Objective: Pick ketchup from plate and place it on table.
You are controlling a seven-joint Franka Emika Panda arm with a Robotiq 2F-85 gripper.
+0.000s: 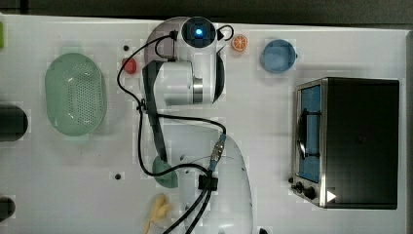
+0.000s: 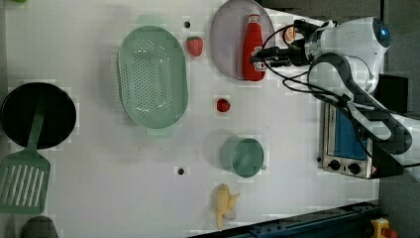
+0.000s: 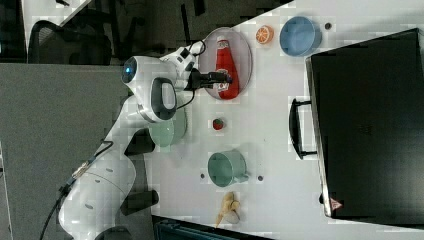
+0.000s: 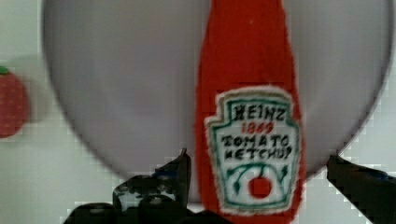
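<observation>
Ketchup [image 4: 250,116] lies flat on the mauve-grey plate [image 4: 116,79], a slim red bottle whose stitched-looking label suggests a soft, light plush body that should squash slightly rather than slip. The labelled belly looks the best place to pinch, across its width. The gripper [image 4: 261,170] stands spread wide, one finger on each side of the bottle's lower end, holding nothing yet.

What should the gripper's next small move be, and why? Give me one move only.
Probably lower straight down and then close. The open gripper has a finger on each side of the ketchup, which lies flat on the plate, but it does not look clamped on it yet.
</observation>
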